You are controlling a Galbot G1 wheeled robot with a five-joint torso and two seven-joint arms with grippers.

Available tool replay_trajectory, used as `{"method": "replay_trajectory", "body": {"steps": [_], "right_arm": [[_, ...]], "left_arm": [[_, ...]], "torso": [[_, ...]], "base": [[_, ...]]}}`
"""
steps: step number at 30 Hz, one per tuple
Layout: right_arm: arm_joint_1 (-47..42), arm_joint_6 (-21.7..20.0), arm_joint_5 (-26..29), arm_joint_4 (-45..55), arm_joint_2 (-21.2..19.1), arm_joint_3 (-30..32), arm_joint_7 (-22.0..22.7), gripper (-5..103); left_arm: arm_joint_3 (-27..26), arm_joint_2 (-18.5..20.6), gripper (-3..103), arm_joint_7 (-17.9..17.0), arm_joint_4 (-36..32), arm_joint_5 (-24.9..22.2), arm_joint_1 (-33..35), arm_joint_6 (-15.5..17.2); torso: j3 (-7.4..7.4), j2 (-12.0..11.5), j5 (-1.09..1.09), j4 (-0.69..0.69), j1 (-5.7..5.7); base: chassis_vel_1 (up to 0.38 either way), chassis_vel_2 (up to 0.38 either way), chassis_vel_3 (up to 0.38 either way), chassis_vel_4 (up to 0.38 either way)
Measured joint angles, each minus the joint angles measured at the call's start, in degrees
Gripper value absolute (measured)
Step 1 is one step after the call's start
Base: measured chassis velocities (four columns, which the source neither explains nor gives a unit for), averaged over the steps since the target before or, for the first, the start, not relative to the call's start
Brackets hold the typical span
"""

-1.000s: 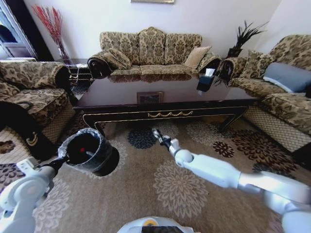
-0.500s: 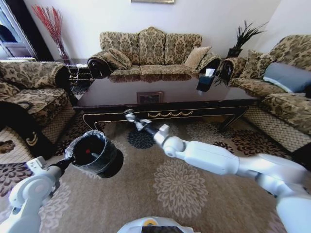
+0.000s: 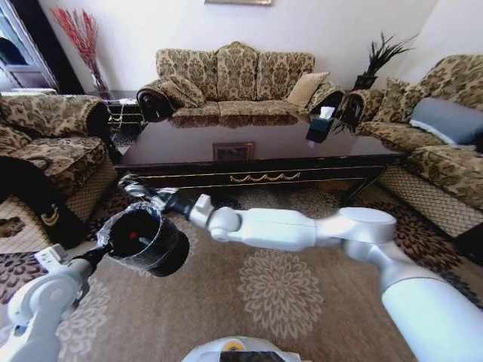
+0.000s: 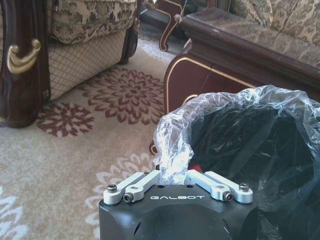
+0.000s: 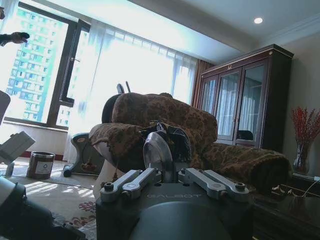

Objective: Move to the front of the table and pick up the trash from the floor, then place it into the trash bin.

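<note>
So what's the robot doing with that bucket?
The robot's left tool is shut on the plastic-lined rim of the small round black trash bin, holding it up off the flowered beige carpet in front of the long dark wooden table. Its right tool reaches across just above the bin, pinching a small round silvery piece. Something red already lies inside.

Head view evenly lit, daylight, soft shadows only; strong fisheye, sofas and walls bow toward 3 and 9 o'clock edges; table (image 3: 256, 147) top glossy, mirrors the sofa behind; right wrist view heavily backlit, window (image 5: 35, 65) at 9 to 11 o'clock blown out, foreground dark, ceiling spot at 1 o'clock; left wrist view bright, glare on bin liner (image 4: 180, 135), near housing slightly soft.
</note>
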Motion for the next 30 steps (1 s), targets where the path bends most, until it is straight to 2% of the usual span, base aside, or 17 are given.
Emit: {"method": "replay_trajectory", "body": {"steps": [7,10,12,16,18,21,22,24,27,28,29,30], "right_arm": [[-1.2,-0.3,-1.9,-1.7,0.6,-2.5,0.0,9],[-1.4,-0.4,-2.6,-2.9,0.1,-2.9,-0.3,24],[-1.4,-0.4,-2.7,-3.0,0.0,-2.9,-0.4,24],[-1.3,-0.3,-2.9,-2.6,-1.6,-3.0,-1.2,46],[-1.2,-0.3,-2.9,-2.4,-1.9,-3.0,-1.2,46],[-1.2,-0.5,-2.8,-0.9,-3.9,-1.0,-0.4,63],[-1.2,-0.5,-2.8,-0.9,-3.9,-1.0,-0.4,63],[-1.8,-1.0,-2.5,-1.1,-5.2,1.8,0.9,74],[-2.6,-1.2,-2.2,-2.2,-5.9,4.3,2.0,79],[-3.8,-1.4,-1.7,-3.7,-6.7,7.1,3.2,90],[-4.6,-1.8,-1.1,-4.5,-7.3,9.1,4.1,90],[-5.1,-2.2,-0.5,-5.1,-7.8,10.4,4.9,95]], "left_arm": [[-0.6,0.3,3,0.0,-0.3,-0.7,-0.2,0.0],[-0.7,0.4,3,0.0,-0.3,-0.8,-0.3,0.0],[-0.7,0.4,3,0.0,-0.3,-0.8,-0.3,0.0],[-1.2,0.6,3,0.0,-0.5,-1.1,-0.3,0.0],[-1.3,0.6,3,0.0,-0.5,-1.2,-0.3,0.0],[-0.8,0.6,3,0.0,0.2,-0.7,0.3,-0.2],[-0.8,0.6,3,0.0,0.2,-0.7,0.3,-0.2],[0.4,0.4,3,0.0,1.3,0.4,0.7,-0.3],[1.2,0.1,3,0.0,1.9,0.6,1.0,-0.3],[2.1,-0.1,3,0.0,2.3,0.9,1.2,-0.5],[2.7,-0.2,3,-0.1,2.6,1.2,1.3,-0.5],[3.2,-0.3,3,-0.2,2.8,1.4,1.4,-0.6]], "torso": [[0.00,0.0,0.00,0.01,0.00],[0.00,0.0,0.01,0.00,0.00],[0.00,0.0,0.01,0.00,0.00],[0.00,0.0,0.02,0.02,0.00],[0.00,0.0,0.02,0.01,0.00],[0.00,0.0,0.02,0.01,0.00],[0.00,0.0,0.02,0.01,0.00],[0.00,0.0,0.02,0.02,0.00],[0.00,0.0,0.02,0.03,0.00],[0.00,0.0,0.02,0.02,0.00],[0.00,0.0,0.03,0.02,0.00],[0.00,0.0,0.03,0.02,0.00]], "base": [[0.000,0.000,0.000,0.000],[0.000,0.000,0.000,0.000],[0.000,0.000,0.000,0.000],[0.000,0.000,0.000,0.000],[0.000,0.000,0.000,0.000],[0.000,0.000,0.000,0.000],[0.000,0.000,0.000,0.000],[0.000,0.000,0.000,0.000],[0.000,0.000,0.000,0.000],[0.000,0.000,0.000,0.000],[0.000,0.000,0.000,0.000],[0.000,0.000,0.000,0.000]]}}
